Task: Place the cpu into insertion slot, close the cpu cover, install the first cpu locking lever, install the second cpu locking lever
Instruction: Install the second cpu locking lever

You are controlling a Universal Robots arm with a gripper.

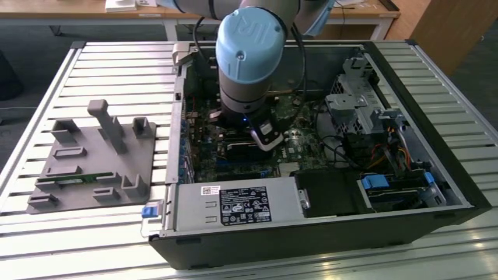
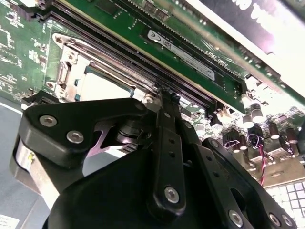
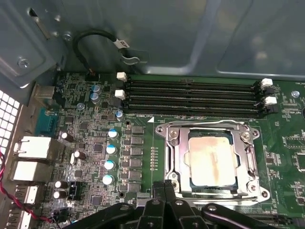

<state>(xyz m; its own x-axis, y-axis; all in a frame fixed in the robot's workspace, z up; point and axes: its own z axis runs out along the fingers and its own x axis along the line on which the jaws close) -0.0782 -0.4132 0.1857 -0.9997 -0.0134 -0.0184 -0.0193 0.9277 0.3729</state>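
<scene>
The cpu (image 3: 212,160), a pale metal square with tan smears, lies flat in the insertion slot (image 3: 174,188) on the green board. Around its edges the silver cpu cover (image 3: 250,157) lies flat and frames the chip. Thin metal lever rods run along the frame's sides (image 3: 167,157). My gripper (image 3: 164,185) hovers just off one edge of the socket with its black fingers (image 3: 157,200) pressed together and nothing seen between them. In the second wrist view the gripper (image 2: 165,95) points at the socket corner beside the cpu (image 2: 102,86). In the exterior view the gripper (image 1: 263,140) reaches down inside the case.
Long black memory slots (image 3: 190,98) run beside the socket. Blue-topped capacitors (image 3: 109,150) and rear ports (image 3: 33,148) crowd another side. A looped black cable (image 3: 95,40) hangs from the case wall. The power supply (image 1: 233,204), drive cage (image 1: 358,99) and a grey fixture plate (image 1: 93,157) surround the work area.
</scene>
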